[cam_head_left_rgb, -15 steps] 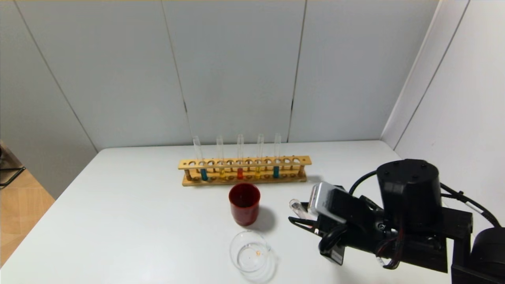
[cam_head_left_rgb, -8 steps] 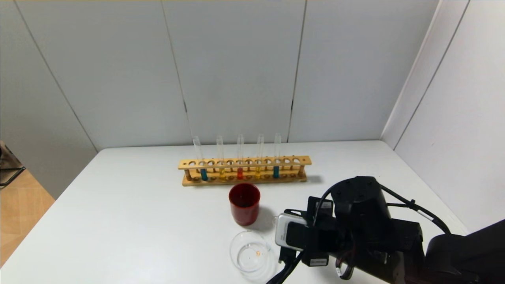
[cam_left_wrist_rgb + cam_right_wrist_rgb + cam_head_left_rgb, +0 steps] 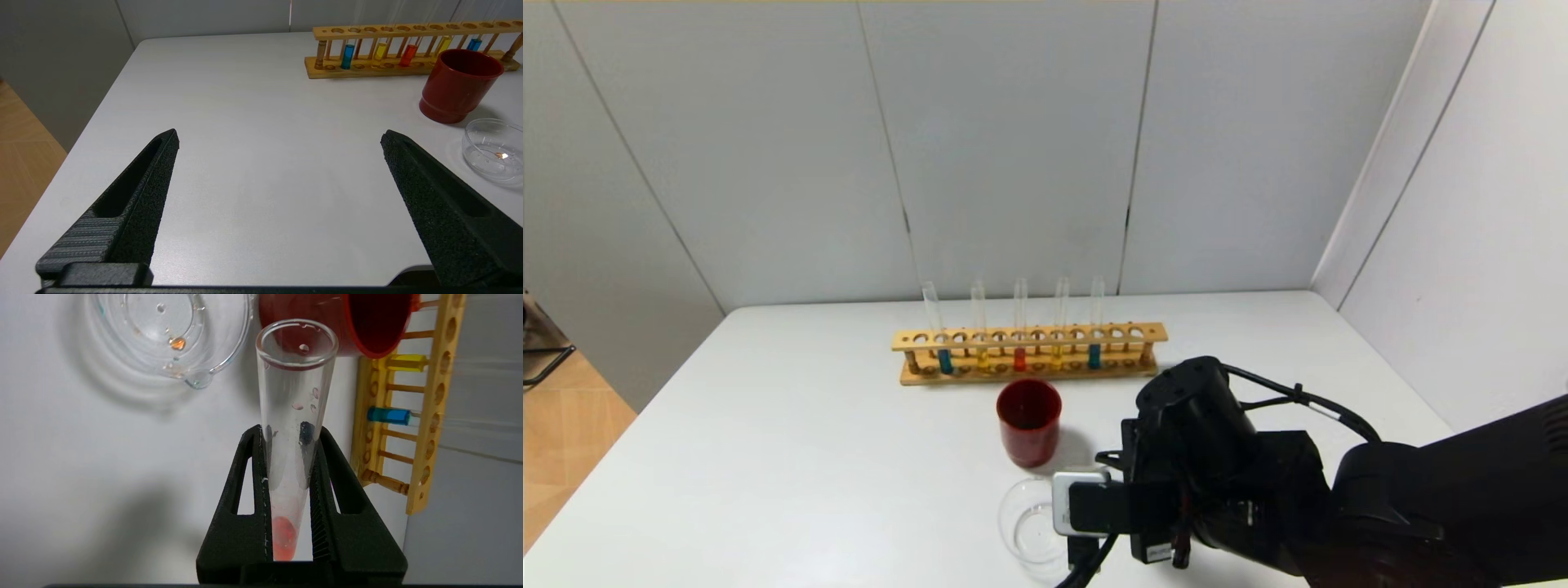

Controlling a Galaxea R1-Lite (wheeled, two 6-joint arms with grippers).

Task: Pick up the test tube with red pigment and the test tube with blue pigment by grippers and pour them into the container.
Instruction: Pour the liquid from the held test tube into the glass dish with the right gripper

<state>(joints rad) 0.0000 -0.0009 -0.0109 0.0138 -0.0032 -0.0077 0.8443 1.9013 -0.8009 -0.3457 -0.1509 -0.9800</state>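
Note:
My right gripper is shut on the test tube with red pigment. A little orange-red liquid sits at the tube's base between the fingers. The tube's open mouth is beside the pouring lip of the clear container, which holds an orange drop. In the head view my right arm covers part of the container and hides the tube. Test tubes with blue pigment stand in the rack. My left gripper is open and empty over the bare table.
The wooden rack at the back also holds a red tube and two yellow tubes. A dark red cup stands between the rack and the container. Walls close the back and right sides.
My right arm has swung left and towards the front edge, bringing the held tube beside the container. The tube, seen in the head view a second ago, is now hidden there.

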